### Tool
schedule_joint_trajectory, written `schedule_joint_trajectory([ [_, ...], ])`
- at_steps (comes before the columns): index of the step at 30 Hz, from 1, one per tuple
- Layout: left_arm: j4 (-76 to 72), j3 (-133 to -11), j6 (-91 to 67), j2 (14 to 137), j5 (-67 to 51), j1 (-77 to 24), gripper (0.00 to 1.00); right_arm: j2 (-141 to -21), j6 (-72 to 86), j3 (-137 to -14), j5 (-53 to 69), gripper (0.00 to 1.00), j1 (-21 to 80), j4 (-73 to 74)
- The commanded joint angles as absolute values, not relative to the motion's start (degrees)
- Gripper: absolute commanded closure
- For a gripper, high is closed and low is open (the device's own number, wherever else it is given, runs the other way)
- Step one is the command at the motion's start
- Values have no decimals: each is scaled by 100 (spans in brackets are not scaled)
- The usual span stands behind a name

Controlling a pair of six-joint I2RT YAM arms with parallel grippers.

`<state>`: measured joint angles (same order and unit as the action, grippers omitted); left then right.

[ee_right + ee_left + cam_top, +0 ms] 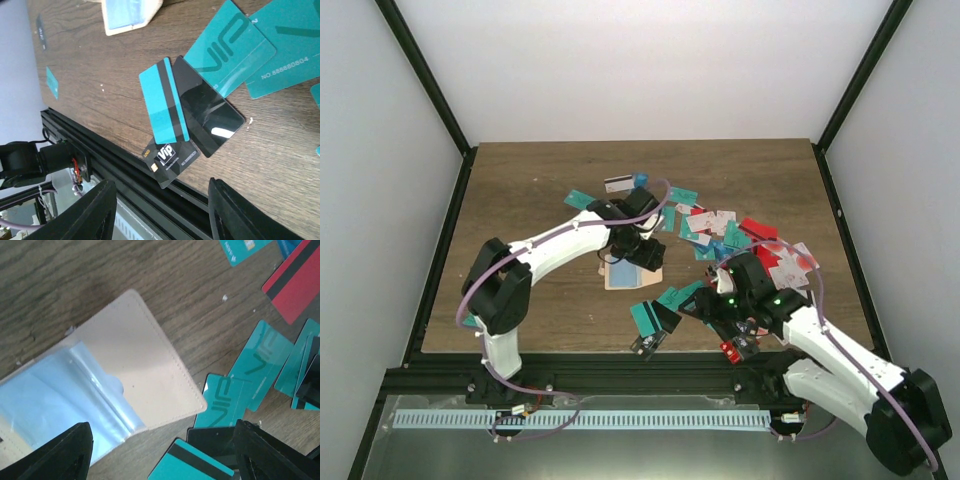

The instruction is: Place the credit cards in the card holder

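Both open, empty, left end effector (pixel 161 427) over card holder (pixel 145 360), right end effector (pixel 161 182) near teal card (pixel 161 105)

The left arm (pixel 560 238) bends at its elbow and stretches out toward the card holder (pixel 623 276). Its wrist tips down, so the left gripper (pixel 642 248) hangs just over the far side of the card holder. Its two fingers (pixel 60 455) are spread wide, with nothing between them. The right arm (pixel 835 350) lies low and reaches in from the right of the card holder. The right gripper (pixel 712 305) points down, near the card holder on its right side. Its fingers (pixel 85 215) are apart too and hold nothing.
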<state>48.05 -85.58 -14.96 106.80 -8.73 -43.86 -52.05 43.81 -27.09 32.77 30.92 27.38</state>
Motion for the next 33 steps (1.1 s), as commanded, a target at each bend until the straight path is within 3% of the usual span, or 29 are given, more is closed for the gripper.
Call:
schedule_joint_trajectory([
  [1,4926,-8316,-1748,10451,-923,-4403,23,-4769,4742,-2598,3412,47,3068,2623],
  [9,4930,-7199,-2578,9435,-1348,-4685,26,-3987,5954,-2344,3450,38,3185,3029],
  [17,4296,-5485,-3451,8314,-1945,-4953,28,-2887,7688,-1750,2868,34,4409,2933],
  [24,3456,-4889,-3630,8370,-2342,-5089,34,-3406,8366,-1716,2039,33,5697,2542],
  [33,2669,-4548,-3574,8632,-2469,-5192,44,-4340,9342,-1160,856,34,7021,851],
])
